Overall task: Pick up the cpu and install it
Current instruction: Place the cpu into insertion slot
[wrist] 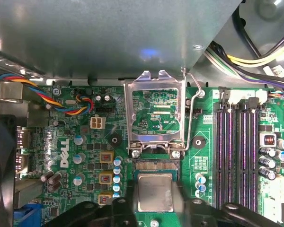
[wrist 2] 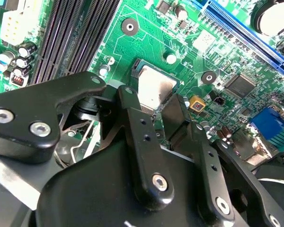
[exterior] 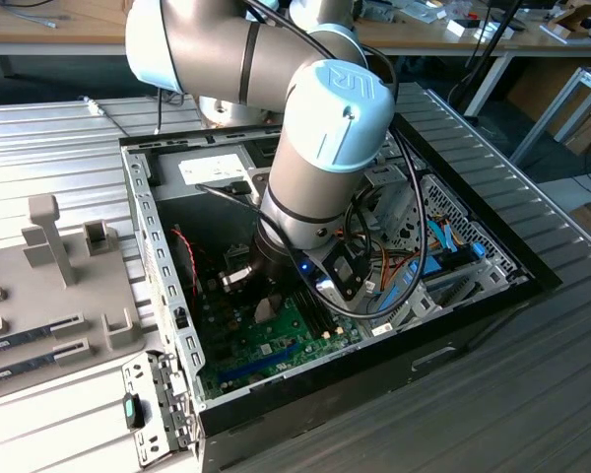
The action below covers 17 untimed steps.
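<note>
The cpu [wrist: 155,191], a small square chip with a dull silver top, sits between my gripper's [wrist: 155,208] two black fingers [wrist: 125,208] and hangs low over the motherboard's socket [wrist: 156,165]. The fingers press on its two opposite edges, so the gripper is shut on it. In the second wrist view the cpu [wrist 2: 154,87] shows between the fingers [wrist 2: 132,109], partly over the socket's dark rim [wrist 2: 135,71]. The socket's metal frame [wrist: 154,113] is swung open with its lever [wrist: 193,101] raised. In the exterior view my gripper [exterior: 261,301] is down inside the computer case.
Dark memory slots [wrist: 236,151] run beside the socket. A bundle of coloured fan wires [wrist: 83,101] and a grey case wall [wrist: 109,38] lie beyond the open frame. A blue expansion slot [wrist 2: 246,33] crosses the board. Grey fixtures [exterior: 54,241] stand at the exterior view's left, outside the case.
</note>
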Available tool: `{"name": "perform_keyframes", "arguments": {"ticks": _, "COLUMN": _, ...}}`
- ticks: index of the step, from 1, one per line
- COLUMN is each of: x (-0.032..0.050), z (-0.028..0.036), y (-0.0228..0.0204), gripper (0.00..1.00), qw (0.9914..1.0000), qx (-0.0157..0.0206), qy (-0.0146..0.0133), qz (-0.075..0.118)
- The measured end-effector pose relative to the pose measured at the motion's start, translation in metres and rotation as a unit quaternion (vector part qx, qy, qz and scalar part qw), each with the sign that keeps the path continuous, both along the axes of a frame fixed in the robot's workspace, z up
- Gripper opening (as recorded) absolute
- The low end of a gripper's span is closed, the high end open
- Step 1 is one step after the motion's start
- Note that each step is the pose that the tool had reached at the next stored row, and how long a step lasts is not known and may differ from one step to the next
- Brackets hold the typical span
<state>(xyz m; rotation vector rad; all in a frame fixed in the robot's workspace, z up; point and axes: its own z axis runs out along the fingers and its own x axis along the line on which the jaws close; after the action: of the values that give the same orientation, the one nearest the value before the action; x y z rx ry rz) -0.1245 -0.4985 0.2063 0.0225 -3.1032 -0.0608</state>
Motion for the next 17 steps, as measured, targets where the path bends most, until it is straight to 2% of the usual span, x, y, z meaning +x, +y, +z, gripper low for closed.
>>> {"name": "perform_keyframes", "arguments": {"ticks": 1, "x": 0.0, "z": 0.0, "y": 0.0, "gripper": 0.47, "qw": 1.0, "qx": 0.0, "qy": 0.0, "qz": 0.0}}
{"name": "perform_keyframes", "arguments": {"ticks": 7, "x": 0.0007, "z": -0.001, "y": 0.0, "gripper": 0.47, "qw": 0.99993, "qx": -0.0016, "qy": 0.0001, "qz": 0.012}}
{"name": "perform_keyframes", "arguments": {"ticks": 10, "x": 0.0017, "z": -0.003, "y": 0.0, "gripper": 0.47, "qw": 0.99992, "qx": -0.0017, "qy": 0.0001, "qz": 0.012}}
{"name": "perform_keyframes", "arguments": {"ticks": 17, "x": 0.0018, "z": -0.0035, "y": 0.0, "gripper": 0.47, "qw": 0.99989, "qx": -0.0019, "qy": 0.0001, "qz": 0.014}}
